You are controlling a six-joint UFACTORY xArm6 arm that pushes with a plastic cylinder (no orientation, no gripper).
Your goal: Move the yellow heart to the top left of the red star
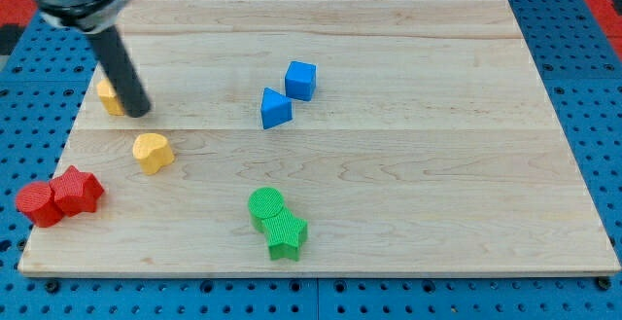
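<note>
The yellow heart (pixel 153 152) lies on the wooden board at the view's left, up and to the right of the red star (pixel 78 191). My tip (pixel 139 112) is just behind the heart, a short gap away. It touches or overlaps the right side of a second yellow block (pixel 110 97), whose shape is partly hidden by the rod. A red round block (pixel 37 203) touches the star's left side.
A blue cube (pixel 300 80) and a blue triangular block (pixel 275 109) sit near the board's middle top. A green round block (pixel 265 205) and a green star (pixel 286 232) touch each other at the bottom middle. The board's left edge (pixel 58 160) is close to the red blocks.
</note>
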